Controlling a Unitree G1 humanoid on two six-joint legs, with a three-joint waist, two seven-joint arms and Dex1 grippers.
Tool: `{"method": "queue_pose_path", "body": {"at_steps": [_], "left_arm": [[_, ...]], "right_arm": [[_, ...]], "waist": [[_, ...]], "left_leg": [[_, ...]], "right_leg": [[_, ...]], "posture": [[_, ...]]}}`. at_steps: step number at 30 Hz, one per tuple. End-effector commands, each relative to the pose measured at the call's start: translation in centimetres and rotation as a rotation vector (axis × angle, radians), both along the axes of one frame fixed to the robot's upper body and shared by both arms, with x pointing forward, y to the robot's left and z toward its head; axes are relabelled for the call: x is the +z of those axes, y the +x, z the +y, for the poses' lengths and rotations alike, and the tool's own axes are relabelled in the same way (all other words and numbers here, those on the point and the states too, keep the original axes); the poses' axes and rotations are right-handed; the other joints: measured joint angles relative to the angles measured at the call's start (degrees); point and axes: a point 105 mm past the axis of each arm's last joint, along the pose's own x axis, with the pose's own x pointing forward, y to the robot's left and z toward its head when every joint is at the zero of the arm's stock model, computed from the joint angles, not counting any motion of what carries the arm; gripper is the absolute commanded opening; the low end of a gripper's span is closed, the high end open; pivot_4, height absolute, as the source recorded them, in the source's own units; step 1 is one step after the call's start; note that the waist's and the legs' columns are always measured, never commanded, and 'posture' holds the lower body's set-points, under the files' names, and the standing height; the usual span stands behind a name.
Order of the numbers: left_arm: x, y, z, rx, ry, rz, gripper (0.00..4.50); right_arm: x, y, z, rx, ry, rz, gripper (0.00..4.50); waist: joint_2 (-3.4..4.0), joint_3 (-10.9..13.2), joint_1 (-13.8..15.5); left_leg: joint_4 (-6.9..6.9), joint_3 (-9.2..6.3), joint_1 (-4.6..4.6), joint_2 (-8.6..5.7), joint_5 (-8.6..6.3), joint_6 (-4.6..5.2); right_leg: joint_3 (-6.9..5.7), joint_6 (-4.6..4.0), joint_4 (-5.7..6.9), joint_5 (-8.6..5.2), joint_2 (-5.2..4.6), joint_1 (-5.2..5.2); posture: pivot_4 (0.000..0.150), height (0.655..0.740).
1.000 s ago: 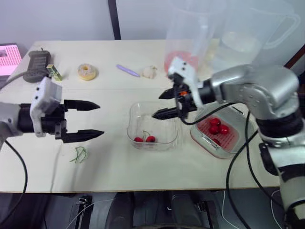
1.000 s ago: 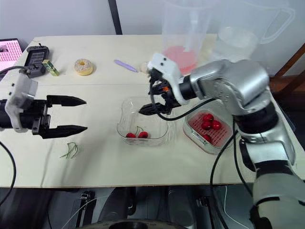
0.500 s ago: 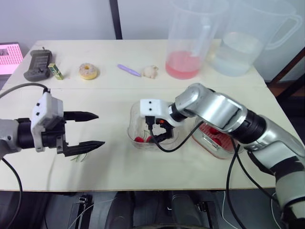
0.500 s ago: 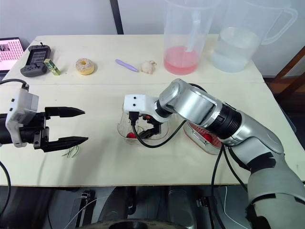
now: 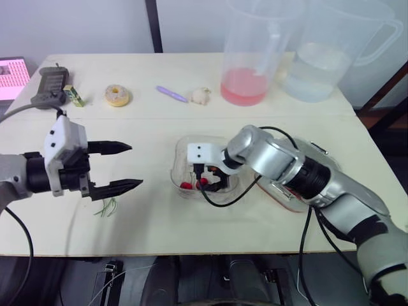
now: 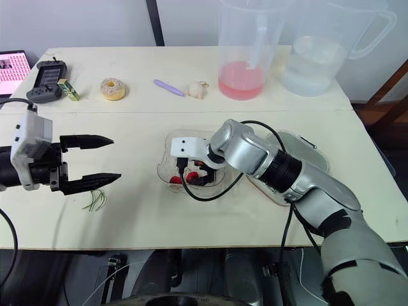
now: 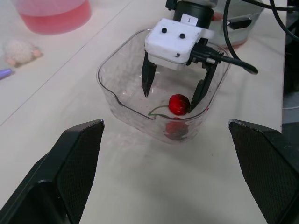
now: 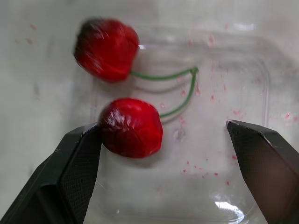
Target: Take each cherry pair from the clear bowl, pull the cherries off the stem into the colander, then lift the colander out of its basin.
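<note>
Worktop (image 5: 191, 223) pale cream, plain. Clear bowl (image 7: 126, 60) transparent, flecked with tiny red specks. Cherry pair (image 8: 131, 127) glossy deep red, thin green stem (image 8: 163, 75). Left gripper (image 5: 135, 166) and right gripper (image 7: 169, 100): black fingers, white housing. Right arm (image 5: 280, 162) silver with black bands, black cable (image 5: 223, 197). Loose stems (image 5: 107, 207) green, lower left. Top of frame: jug (image 5: 245, 86) clear with pink liquid, second jug (image 5: 312, 70) clear with colourless water. Donut (image 5: 117, 96) tan with pale icing. Pen (image 5: 172, 94) purple. Plush toy (image 5: 201, 95) off-white. Handset (image 5: 50, 86) dark grey. Small box (image 5: 75, 97) yellow-green. Screen (image 5: 11, 70) pink, upper left edge.
</note>
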Motion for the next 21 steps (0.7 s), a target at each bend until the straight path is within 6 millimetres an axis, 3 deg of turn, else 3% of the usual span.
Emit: {"method": "queue_pose_path", "body": {"at_steps": [1,5,6,10,21], "left_arm": [[0.6,-0.2,-0.2,-0.01,0.014,-0.026,4.46],[0.3,0.0,-0.3,-0.01,0.015,-0.023,4.46],[0.3,0.0,-0.4,-0.01,0.015,-0.023,4.5],[0.2,0.6,-0.1,0.009,0.032,-0.039,4.5],[0.0,1.2,0.3,0.021,0.04,-0.04,4.5]], "right_arm": [[1.2,0.2,0.6,0.021,0.029,-0.037,4.5],[0.9,0.1,0.5,0.016,0.028,-0.028,4.5],[0.8,0.0,0.4,0.017,0.026,-0.025,3.88],[0.4,-0.2,0.2,0.027,0.019,-0.013,2.2],[0.4,-0.1,0.3,0.034,0.041,-0.026,2.2]], "waist": [[0.0,0.0,0.0],[0.0,0.0,0.0],[0.0,0.0,0.0],[0.0,0.0,0.0],[0.0,0.0,0.0]], "left_leg": [[0.0,0.0,0.0,0.0,0.0,0.0],[0.0,0.0,0.0,0.0,0.0,0.0],[0.0,0.0,0.0,0.0,0.0,0.0],[0.01,0.0,0.02,0.0,0.0,-0.01],[0.0,0.0,0.05,0.0,0.01,-0.01]], "right_leg": [[0.0,0.0,0.0,0.0,0.0,0.0],[0.0,0.0,0.0,0.0,0.0,0.0],[0.0,0.0,0.0,0.0,0.0,0.0],[0.0,0.0,0.0,0.0,0.0,0.03],[0.0,0.0,0.01,0.0,0.01,0.04]], "posture": [[0.15,0.74],[0.15,0.74],[0.15,0.74],[0.15,0.74],[0.15,0.74]]}}
